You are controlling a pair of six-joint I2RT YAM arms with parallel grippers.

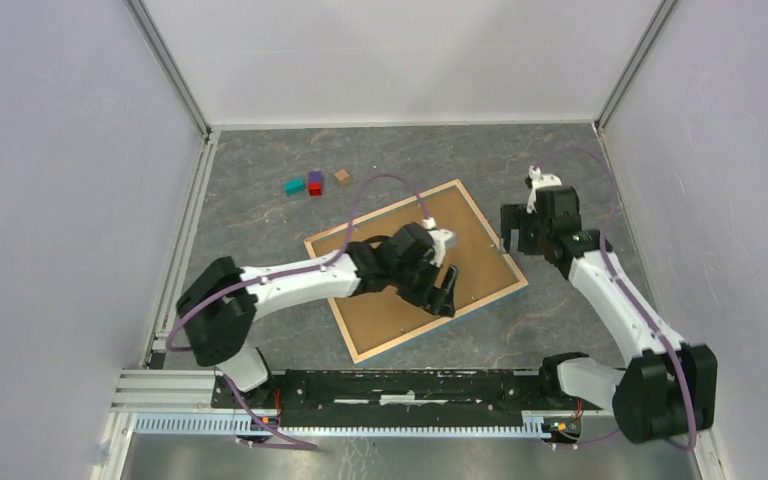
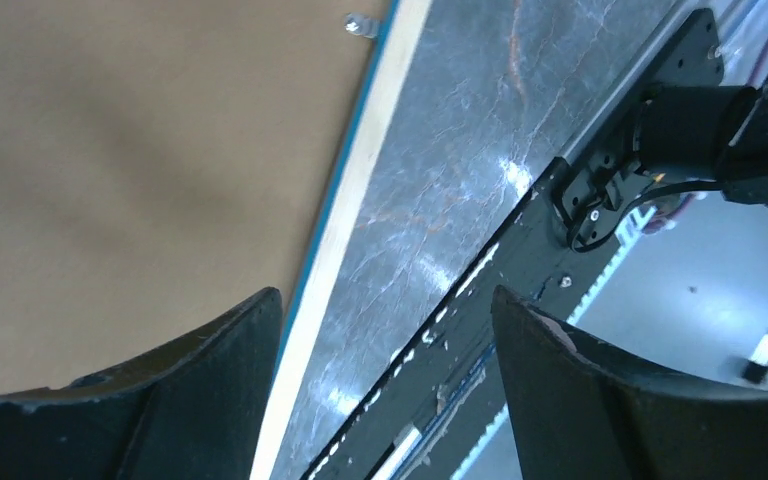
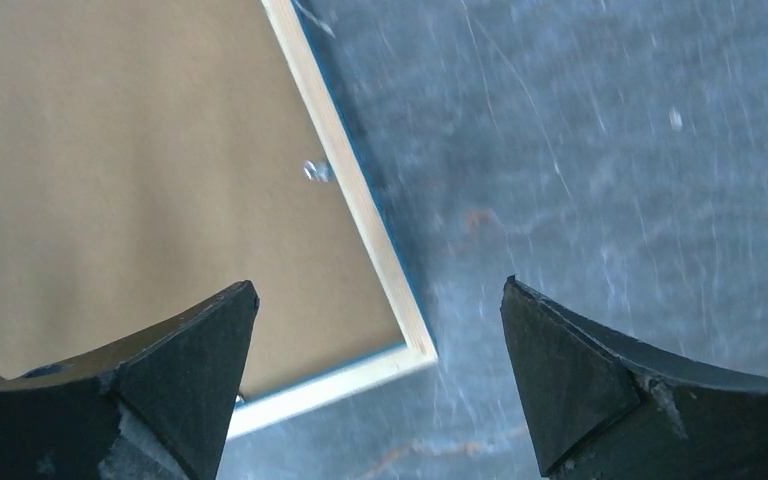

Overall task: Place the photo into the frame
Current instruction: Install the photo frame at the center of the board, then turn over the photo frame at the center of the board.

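Observation:
The frame (image 1: 440,324) lies back-up and slanted in the middle of the table, a brown backing board (image 1: 480,250) filling it. The photo is hidden. My left gripper (image 1: 447,292) hovers open over the board near the frame's near-right edge; in the left wrist view its gripper (image 2: 385,292) straddles the pale wood edge of the frame (image 2: 360,170), holding nothing. My right gripper (image 1: 510,240) stands open just off the frame's right side; in the right wrist view this gripper (image 3: 379,283) is above the frame (image 3: 350,190) near its corner, with nothing between the fingers.
A teal block (image 1: 294,186), a purple-and-red block (image 1: 315,183) and a small brown block (image 1: 342,177) sit at the back left. A small metal tab (image 3: 317,170) sticks out at the board's edge. The black base rail (image 1: 400,385) runs along the near edge.

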